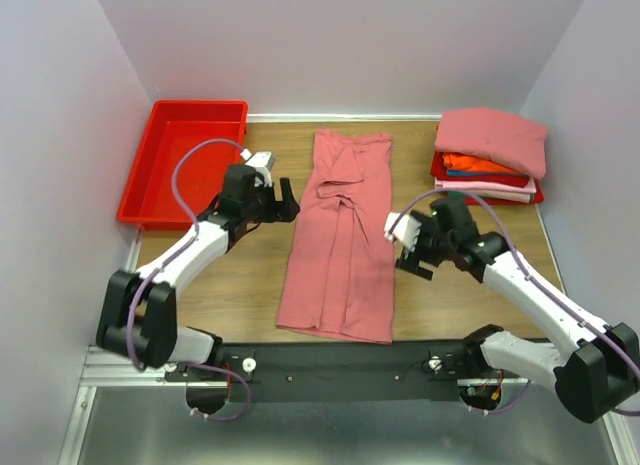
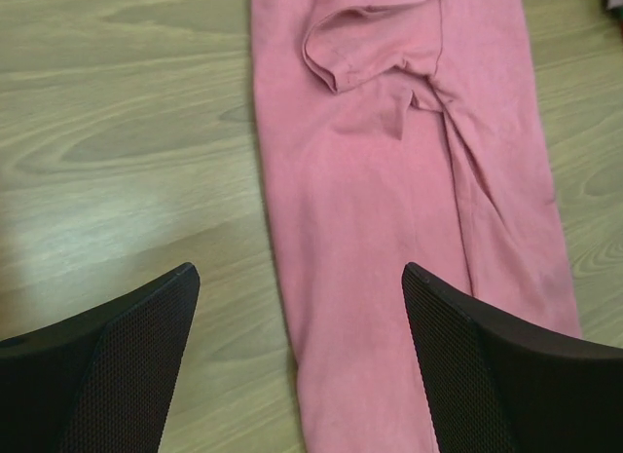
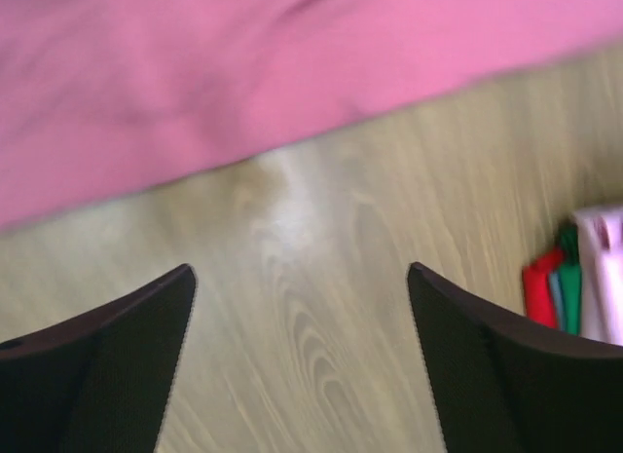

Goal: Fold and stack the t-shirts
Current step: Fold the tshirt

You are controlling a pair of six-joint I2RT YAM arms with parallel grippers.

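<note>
Salmon-pink t-shirt (image 1: 340, 240) lies mid-worktop (image 1: 240, 285), folded lengthwise into a long strip, with a sleeve bunched up toward the far end. Left jaws and right jaws both hang released and empty, one on each side of it. My worry: pinch only the top layer for the crosswise fold and the strip splays open. That lump could also make it sit crooked on the stack (image 1: 490, 155).

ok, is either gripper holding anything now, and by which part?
Nothing is held. Left gripper and right gripper are both open and empty; the salmon-pink t-shirt lies between them, ungripped.
</note>
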